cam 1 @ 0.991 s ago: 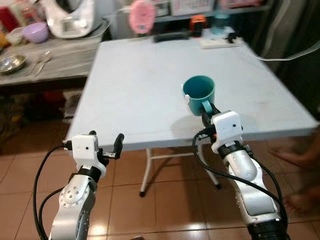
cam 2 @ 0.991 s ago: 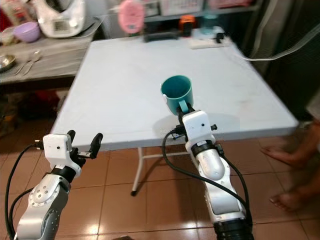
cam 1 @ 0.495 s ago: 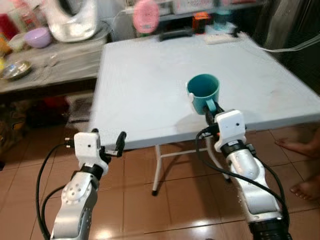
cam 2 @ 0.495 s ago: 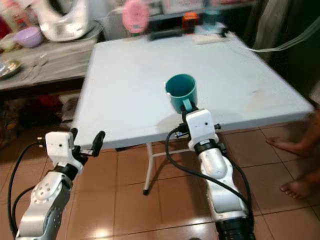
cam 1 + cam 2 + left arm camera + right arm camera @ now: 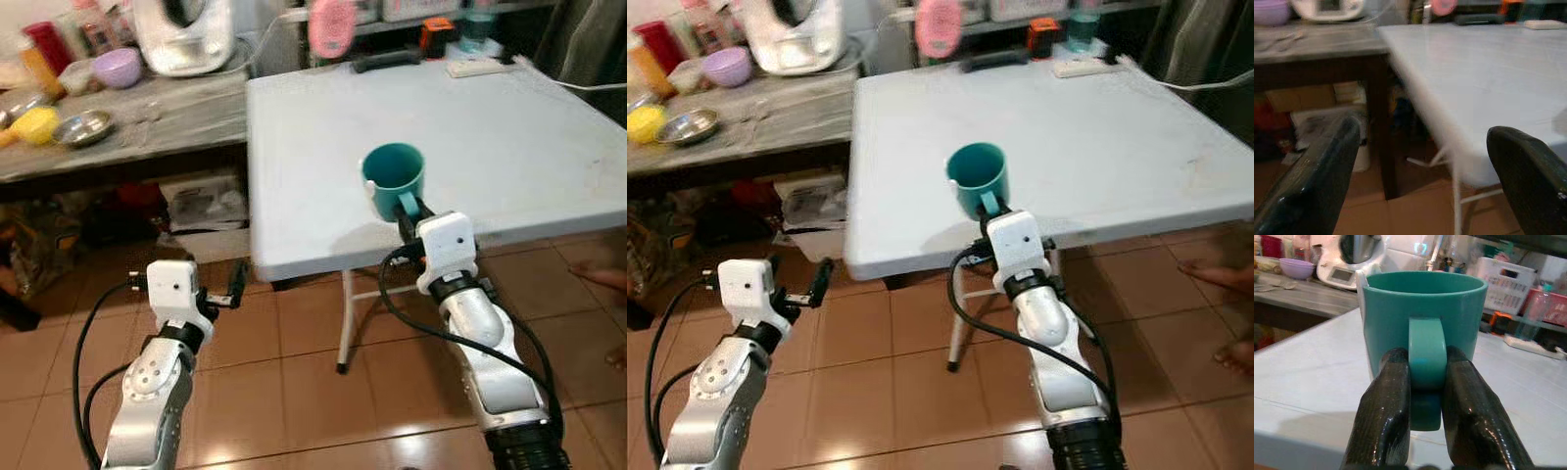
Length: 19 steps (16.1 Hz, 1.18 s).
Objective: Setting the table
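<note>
The right gripper (image 5: 1425,377) has its jaws closed on the handle of a teal mug (image 5: 393,179), one black finger on each side, and holds the mug upright just above the near part of the pale blue surface (image 5: 509,127), close to its front edge. The left gripper (image 5: 1420,161) hangs high over the tiled floor (image 5: 294,362), short of the surface's near left corner, its jaws spread wide and holding nothing. To the left stands a grey side surface (image 5: 147,122) with a purple bowl (image 5: 117,68), a metal dish (image 5: 82,127) and a white appliance (image 5: 183,34).
</note>
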Motion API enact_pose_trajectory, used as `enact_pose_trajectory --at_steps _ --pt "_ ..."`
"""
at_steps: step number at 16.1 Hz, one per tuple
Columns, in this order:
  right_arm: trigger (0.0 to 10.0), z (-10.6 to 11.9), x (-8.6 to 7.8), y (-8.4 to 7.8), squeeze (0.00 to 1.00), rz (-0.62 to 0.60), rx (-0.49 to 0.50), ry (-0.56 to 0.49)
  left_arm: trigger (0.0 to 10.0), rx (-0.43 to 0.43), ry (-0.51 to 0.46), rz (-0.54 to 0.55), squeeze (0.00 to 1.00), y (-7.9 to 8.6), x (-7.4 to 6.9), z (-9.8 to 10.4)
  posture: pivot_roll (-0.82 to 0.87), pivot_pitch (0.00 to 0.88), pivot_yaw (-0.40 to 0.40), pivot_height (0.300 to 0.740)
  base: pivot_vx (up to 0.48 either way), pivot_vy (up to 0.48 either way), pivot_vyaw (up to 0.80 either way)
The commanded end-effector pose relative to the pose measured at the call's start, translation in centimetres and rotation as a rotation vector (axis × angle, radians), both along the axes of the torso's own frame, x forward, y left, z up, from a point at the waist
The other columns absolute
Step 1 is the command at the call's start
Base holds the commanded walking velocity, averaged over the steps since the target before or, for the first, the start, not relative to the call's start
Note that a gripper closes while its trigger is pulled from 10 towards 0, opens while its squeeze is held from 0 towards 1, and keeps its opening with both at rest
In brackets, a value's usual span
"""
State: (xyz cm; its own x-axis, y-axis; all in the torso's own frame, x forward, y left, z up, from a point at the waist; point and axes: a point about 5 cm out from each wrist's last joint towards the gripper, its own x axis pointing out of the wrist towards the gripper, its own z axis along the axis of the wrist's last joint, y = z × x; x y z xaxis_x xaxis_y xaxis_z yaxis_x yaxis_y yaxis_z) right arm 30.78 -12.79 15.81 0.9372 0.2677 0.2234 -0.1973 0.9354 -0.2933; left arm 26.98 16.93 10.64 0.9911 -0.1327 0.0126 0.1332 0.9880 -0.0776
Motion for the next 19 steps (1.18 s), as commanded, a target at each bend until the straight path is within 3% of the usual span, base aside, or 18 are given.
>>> enact_pose_trajectory --at_steps 1,19 --pt "10.0 0.81 -0.03 1.21 0.00 0.046 0.004 -0.039 10.0 0.022 0.010 0.027 0.00 0.95 -0.14 -0.15 -0.12 0.088 0.111 0.740 0.000 0.480 0.00" --pt "10.0 0.83 -0.04 1.13 0.00 0.040 -0.007 -0.050 10.0 0.019 0.001 0.042 0.00 0.71 0.30 0.03 -0.13 0.089 0.116 0.740 0.000 0.480 0.00"
